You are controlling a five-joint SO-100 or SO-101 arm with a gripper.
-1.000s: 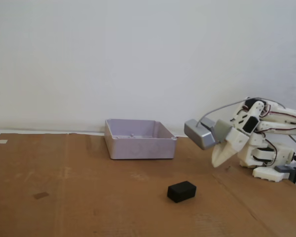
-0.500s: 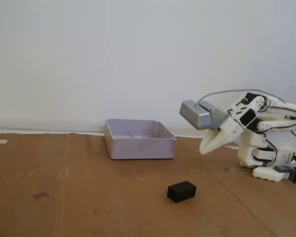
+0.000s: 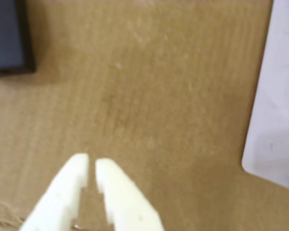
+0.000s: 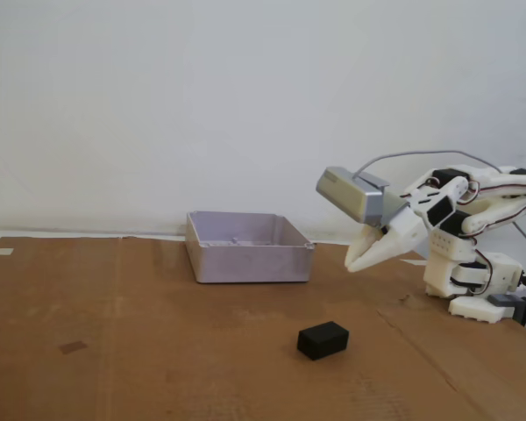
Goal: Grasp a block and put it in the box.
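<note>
Wrist view: claw (image 3: 92,163) nearly closed, a narrow slit between the tips, holding nothing. Block (image 3: 9,36) at upper left corner; box (image 3: 277,96) at right edge.

Fixed view: claw (image 4: 351,264) raised above the counter (image 4: 114,351). Block (image 4: 323,339) lies below and forward, well apart from box (image 4: 248,246). Advice: open wide, descend squarely over the block. Path unobstructed; camera housing (image 4: 351,195) rides above the claw.

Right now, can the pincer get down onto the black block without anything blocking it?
Probably yes. The pincer hangs in the air above the cardboard, nearly closed and holding nothing. The block lies alone below and slightly left of it in the fixed view, well apart from the box. The pincer must open first.
</note>
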